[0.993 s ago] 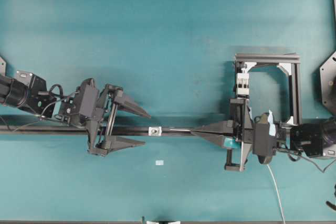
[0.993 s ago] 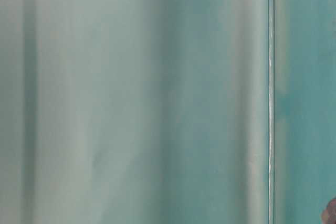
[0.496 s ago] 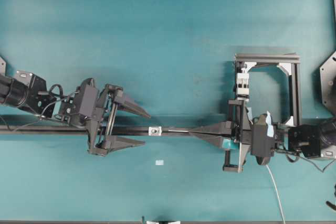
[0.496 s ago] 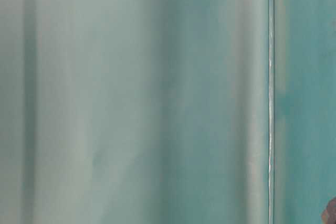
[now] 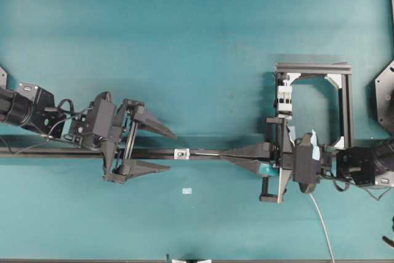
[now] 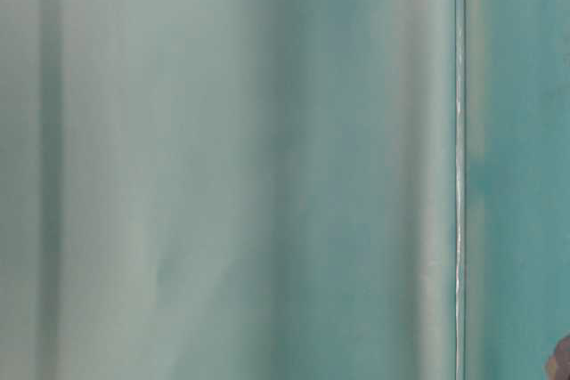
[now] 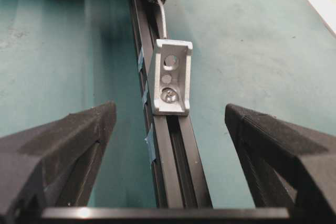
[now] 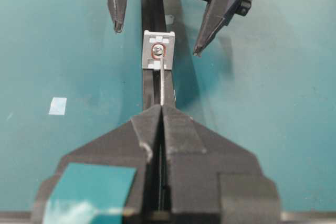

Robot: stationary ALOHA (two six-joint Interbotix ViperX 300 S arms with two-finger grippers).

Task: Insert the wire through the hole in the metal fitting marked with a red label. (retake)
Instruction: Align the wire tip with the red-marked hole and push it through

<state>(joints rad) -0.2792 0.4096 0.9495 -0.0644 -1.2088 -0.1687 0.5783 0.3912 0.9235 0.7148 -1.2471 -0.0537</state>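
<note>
The metal fitting [image 5: 181,153] is a small silvery bracket screwed onto the black rail [image 5: 74,153]. Its hole [image 7: 170,62] faces my left wrist camera, and a red ring marks its other face [image 8: 158,51]. My right gripper [image 8: 160,107] is shut on the wire [image 8: 164,85], which runs along the rail to the fitting. Whether the tip is inside the hole, I cannot tell. The wire's tail [image 5: 321,223] trails in front of the right arm. My left gripper [image 5: 172,151] stands open astride the rail just left of the fitting, its fingers [image 7: 63,145] clear of it.
A black square frame [image 5: 346,100] with a white clamp block [image 5: 284,98] stands behind the right arm. A pale-blue tape scrap [image 5: 187,191] lies in front of the rail. The table-level view shows only blurred teal.
My right gripper has slid a little left along the rail, bringing the wire closer to the fitting. The left gripper has not moved.
</note>
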